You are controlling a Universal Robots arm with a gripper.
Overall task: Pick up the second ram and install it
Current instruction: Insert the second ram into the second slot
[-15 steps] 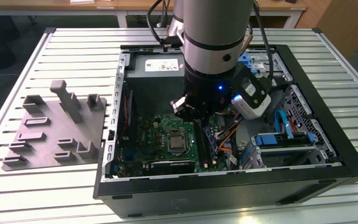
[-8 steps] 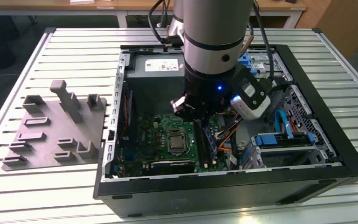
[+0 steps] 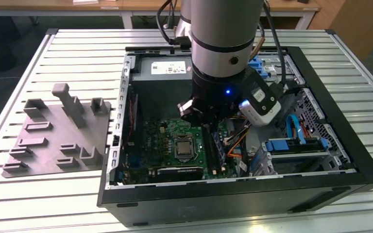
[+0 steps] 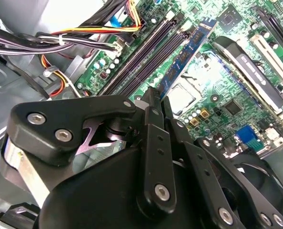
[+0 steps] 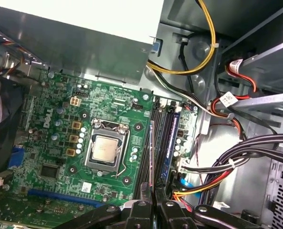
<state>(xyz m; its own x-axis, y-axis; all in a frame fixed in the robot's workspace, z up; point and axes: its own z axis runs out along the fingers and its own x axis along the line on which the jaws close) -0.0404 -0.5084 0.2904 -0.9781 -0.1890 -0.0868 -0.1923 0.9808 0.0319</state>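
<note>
My pincer (image 5: 153,198) is clamped on the second ram (image 5: 152,148), held edge-on over the motherboard (image 5: 51,109). It runs along the dark memory slots (image 5: 161,143), beside the processor (image 5: 105,149); I cannot tell if it touches a slot. Beyond, cables (image 5: 237,157) cross the open computer case (image 3: 238,199), which lies on the slatted table (image 3: 76,48) beside a grey holder block (image 3: 57,141).

Exterior high, wrist cameras near motherboard (image 5: 51,109)

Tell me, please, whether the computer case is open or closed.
Open: the case has no cover, its motherboard lies exposed, and the pincer, shut on the second ram, reaches inside.
</note>
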